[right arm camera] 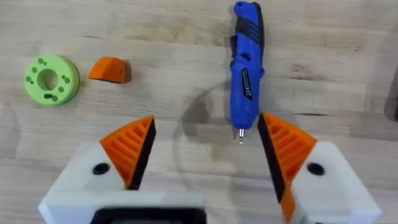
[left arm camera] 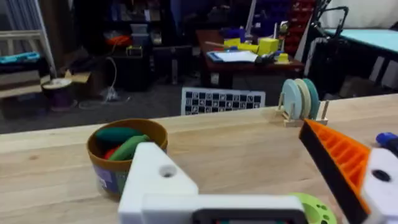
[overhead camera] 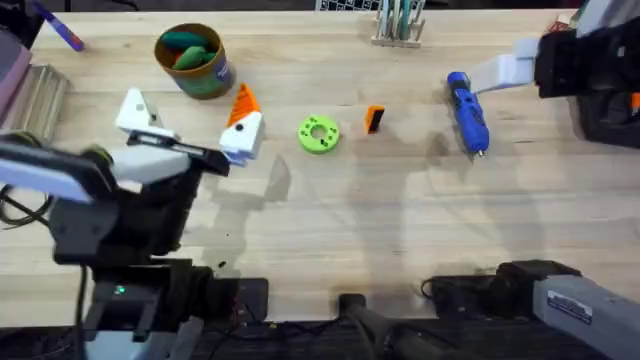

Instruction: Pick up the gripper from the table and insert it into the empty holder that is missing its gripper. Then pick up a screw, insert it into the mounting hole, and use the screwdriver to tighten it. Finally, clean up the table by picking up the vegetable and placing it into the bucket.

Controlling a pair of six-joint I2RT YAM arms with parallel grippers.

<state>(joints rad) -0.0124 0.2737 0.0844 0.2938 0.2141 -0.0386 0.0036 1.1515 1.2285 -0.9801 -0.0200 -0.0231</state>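
The right gripper (right arm camera: 202,146) is held wide open and empty above the screwdriver (right arm camera: 246,62), while the orange gripper (overhead camera: 374,119) lies on the worktop (overhead camera: 400,220) and should be grasped squarely.

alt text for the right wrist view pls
The right gripper hangs open above a wooden table, its orange ribbed pads flanking the metal tip of a blue screwdriver. Farther off lie a small orange gripper piece and a lime-green ring disc.

Screwdriver (overhead camera: 467,111) lies clear; green disc (overhead camera: 319,134) near orange gripper (overhead camera: 374,119).
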